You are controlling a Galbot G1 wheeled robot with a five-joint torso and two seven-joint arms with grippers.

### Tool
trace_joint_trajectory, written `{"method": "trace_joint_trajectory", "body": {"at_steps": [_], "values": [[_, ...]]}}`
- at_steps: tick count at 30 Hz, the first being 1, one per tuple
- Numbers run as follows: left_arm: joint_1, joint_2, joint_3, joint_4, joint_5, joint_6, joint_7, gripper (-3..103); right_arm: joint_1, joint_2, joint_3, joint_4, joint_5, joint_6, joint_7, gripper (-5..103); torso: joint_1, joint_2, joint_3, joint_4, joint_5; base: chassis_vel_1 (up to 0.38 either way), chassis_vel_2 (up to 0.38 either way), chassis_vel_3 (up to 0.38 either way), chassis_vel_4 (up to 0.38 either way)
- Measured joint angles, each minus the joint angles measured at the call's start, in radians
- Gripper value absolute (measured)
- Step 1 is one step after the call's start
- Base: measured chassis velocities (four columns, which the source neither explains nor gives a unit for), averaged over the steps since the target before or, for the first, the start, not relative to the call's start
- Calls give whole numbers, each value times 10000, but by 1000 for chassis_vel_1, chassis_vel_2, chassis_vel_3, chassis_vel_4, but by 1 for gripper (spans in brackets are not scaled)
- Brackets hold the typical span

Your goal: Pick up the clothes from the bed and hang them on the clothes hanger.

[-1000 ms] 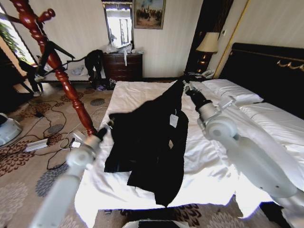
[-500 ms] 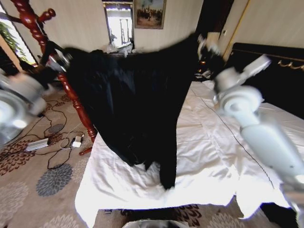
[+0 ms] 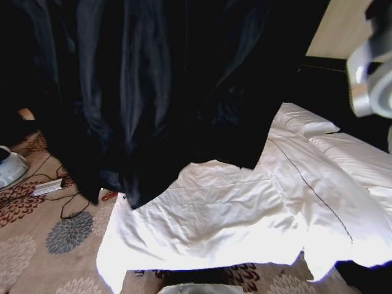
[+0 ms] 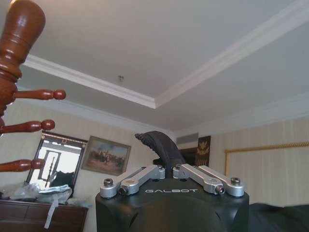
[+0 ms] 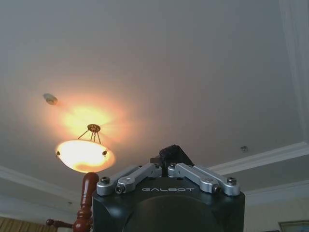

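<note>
White-duvet bed sits below w/ patterned carpet beside it. I see the large black shiny-lined coat hanging in air across the head cam, hem just above the duvet. Left gripper is clenched on a coat fold, near the reddish-brown turned-wood stand. Right gripper is raised toward the ceiling, also clamped on black fabric.
</note>
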Motion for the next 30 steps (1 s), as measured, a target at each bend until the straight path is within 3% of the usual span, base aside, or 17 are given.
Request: {"method": "trace_joint_trajectory", "body": {"at_steps": [3, 5, 12, 16, 20, 22, 25, 26, 30], "values": [[113, 35, -46, -290, 2, 86, -237, 2, -388, -272, 277, 410, 136, -14, 79, 1, -2, 1, -1, 3, -3, 0, 0, 0, 0], [321, 96, -251, -899, -47, 336, -710, 2, -860, -807, 947, 1023, 607, -89, 304, 1, -3, 1, -2, -1, 0, 0, 0, 0, 0], [633, 94, -1063, -1617, -344, 426, -1137, 2, -929, -1595, 1932, 1560, 1518, -183, 711, 1, -3, 1, -2, 4, -1, 0, 0, 0, 0], [740, 88, -1800, -1778, -1228, 593, -1467, 2, -957, -2406, 3003, 2111, 2763, -546, 1604, 1, -4, 2, -3, -4, -1, 0, 0, 0, 0], [926, -22, -1968, -1936, -1279, 735, -1605, 2, -872, -2529, 3093, 2288, 2908, -946, 2131, 1, -5, 3, -5, 3, -1, 0, 0, 0, 0], [1087, -147, -1897, -2020, -1026, 803, -1632, 2, -938, -2469, 2991, 2295, 2812, -1159, 2333, 1, -4, 3, -4, 3, -3, 0, 0, 0, 0], [2300, -737, -1643, -2201, 761, 988, -1533, 2, -1732, -1868, 2020, 1848, 1448, -1813, 2771, 1, -3, 2, -2, -4, -2, 0, 0, 0, 0], [2300, -737, -1643, -2201, 761, 988, -1533, 2, -1732, -1868, 2020, 1848, 1448, -1813, 2771, 1, -3, 2, -2, -4, -2, 0, 0, 0, 0], [3334, -1843, -654, -1749, 2650, 1215, -1390, 2, -1768, -57, -727, 293, -686, -1947, 2774, 1, 1, 0, 2, 6, -1, 0, 0, 0, 0]]}}
